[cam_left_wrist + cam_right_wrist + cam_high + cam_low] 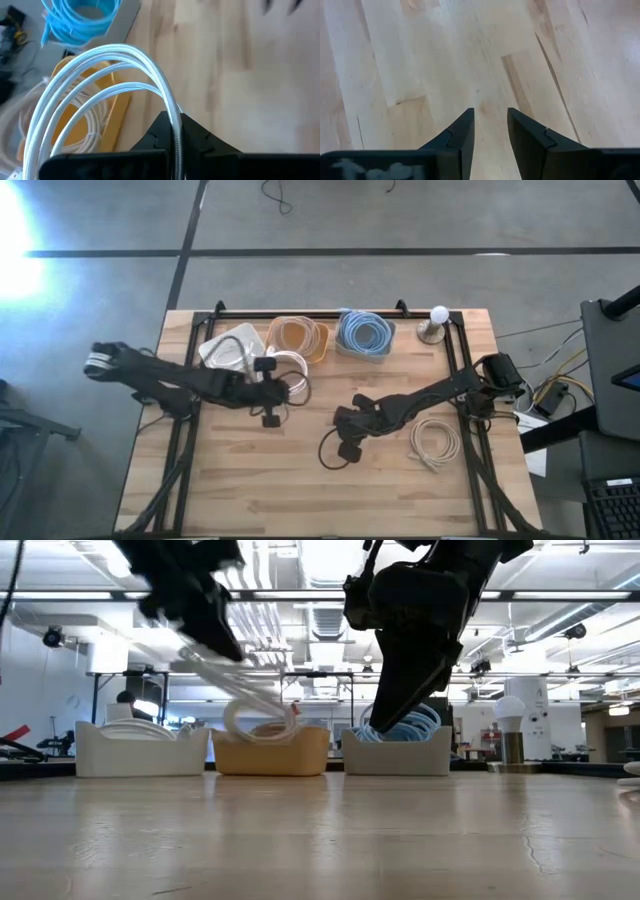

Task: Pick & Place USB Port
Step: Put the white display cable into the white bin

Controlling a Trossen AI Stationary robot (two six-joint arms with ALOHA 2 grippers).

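Observation:
My left gripper [283,390] is shut on a coiled white cable [100,70], held in the air in front of the orange tray [298,338]. In the low view the coil [255,718] hangs at about the height of that tray's rim [270,752]. My right gripper [490,125] is open and empty above bare table wood, near the table's middle [338,420]. A white tray [225,350] holding white cable stands left of the orange one. A tray with a blue cable coil [365,333] stands right of it. My left gripper pinches the white coil between its two fingers where its strands run together [174,117]. The loops arch out beyond the fingertips toward the orange tray. The coil [250,710] is lifted clear of the table and droops below the gripper.
A beige cable coil [435,442] lies on the table at the right. A light bulb on a stand [435,325] stands at the far right. A dark cable loop [330,452] shows beside my right gripper. Bare wood lies along the near edge.

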